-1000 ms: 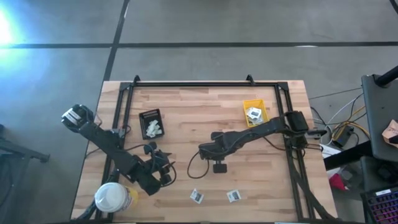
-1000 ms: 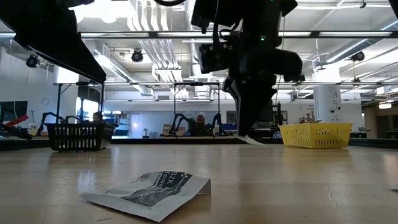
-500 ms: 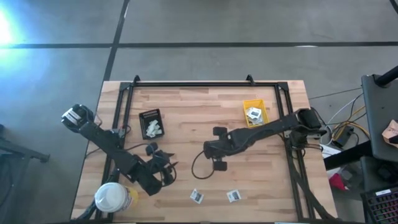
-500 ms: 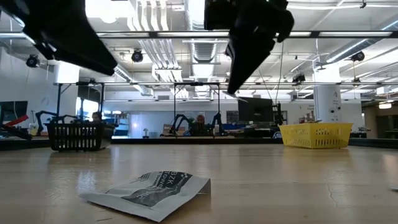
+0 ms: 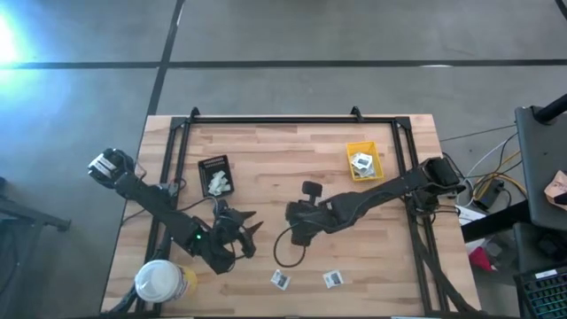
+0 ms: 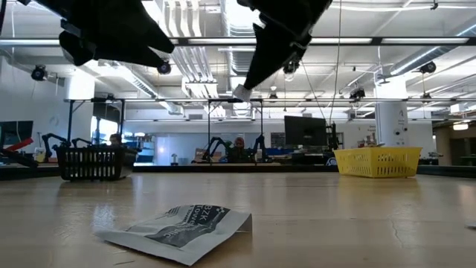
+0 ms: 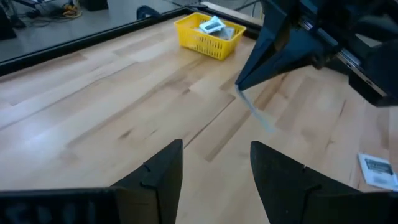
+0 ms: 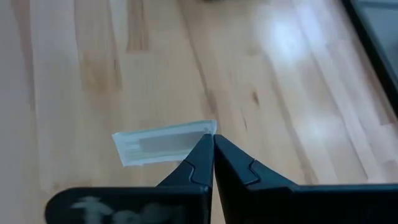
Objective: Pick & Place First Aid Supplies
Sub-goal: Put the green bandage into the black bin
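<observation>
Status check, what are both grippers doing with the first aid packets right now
Right gripper shut on pale strip, lifted above mid-table. Left gripper open, empty. Two packets loose at table's near edge. Nothing in the way.

Overall light: bright, even indoor light on every view.
Source: rows of ceiling lamps [image 6: 195,56] in the low view, several blown out to white.
Glare: a strong white-blue flare on the floor [image 5: 13,40] at the high view's left edge; a soft sheen on the table [image 8: 292,43] in the right wrist view.
Shadows: faint and soft under the arms.
Backlight: both arms are black silhouettes in the low view.
Focus: the near packet [image 6: 177,227] is soft; the pale strip [image 7: 256,113] is fairly sharp in the right wrist view.
</observation>
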You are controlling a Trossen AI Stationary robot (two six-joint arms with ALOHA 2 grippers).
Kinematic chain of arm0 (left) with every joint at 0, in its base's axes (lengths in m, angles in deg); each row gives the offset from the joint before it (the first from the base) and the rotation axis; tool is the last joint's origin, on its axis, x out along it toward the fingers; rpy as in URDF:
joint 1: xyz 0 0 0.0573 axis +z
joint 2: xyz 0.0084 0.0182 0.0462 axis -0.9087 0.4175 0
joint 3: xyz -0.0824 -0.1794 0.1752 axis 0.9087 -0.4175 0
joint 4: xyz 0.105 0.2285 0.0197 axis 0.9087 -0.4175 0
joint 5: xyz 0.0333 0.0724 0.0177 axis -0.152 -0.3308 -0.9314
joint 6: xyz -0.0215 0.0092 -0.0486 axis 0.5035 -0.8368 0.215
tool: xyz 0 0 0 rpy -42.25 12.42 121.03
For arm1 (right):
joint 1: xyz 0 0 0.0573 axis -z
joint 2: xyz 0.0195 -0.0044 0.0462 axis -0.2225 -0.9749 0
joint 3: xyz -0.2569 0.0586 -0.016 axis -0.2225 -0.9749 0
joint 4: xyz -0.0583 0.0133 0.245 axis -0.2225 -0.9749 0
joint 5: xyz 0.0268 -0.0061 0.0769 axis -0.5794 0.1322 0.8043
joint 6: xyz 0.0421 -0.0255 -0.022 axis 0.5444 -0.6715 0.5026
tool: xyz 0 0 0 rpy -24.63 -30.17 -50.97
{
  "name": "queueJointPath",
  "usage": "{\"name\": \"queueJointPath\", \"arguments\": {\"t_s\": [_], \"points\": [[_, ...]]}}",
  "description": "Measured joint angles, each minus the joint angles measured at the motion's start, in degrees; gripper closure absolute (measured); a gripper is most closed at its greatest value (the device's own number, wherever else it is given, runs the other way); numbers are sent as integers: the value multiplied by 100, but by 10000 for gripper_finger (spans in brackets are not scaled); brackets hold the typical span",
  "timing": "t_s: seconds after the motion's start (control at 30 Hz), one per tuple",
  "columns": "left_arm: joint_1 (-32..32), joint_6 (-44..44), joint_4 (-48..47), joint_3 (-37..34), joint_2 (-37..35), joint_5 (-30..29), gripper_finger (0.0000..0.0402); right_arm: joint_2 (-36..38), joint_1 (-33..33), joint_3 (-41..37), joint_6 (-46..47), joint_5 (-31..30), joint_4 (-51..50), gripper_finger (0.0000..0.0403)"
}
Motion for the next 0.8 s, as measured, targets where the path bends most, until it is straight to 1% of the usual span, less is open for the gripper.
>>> {"name": "queueJointPath", "arguments": {"t_s": [0.2,0.4,0.63,0.8], "points": [[45,-397,330,0,0,2,220,11,-98,0,125,-437,499,394],[78,-562,567,0,0,4,220,11,-125,0,270,-855,891,394],[198,-560,681,0,0,-12,220,11,-123,4,218,-1003,1179,394],[302,-558,933,0,0,-12,220,11,-129,4,-197,-1019,1391,394]]}}
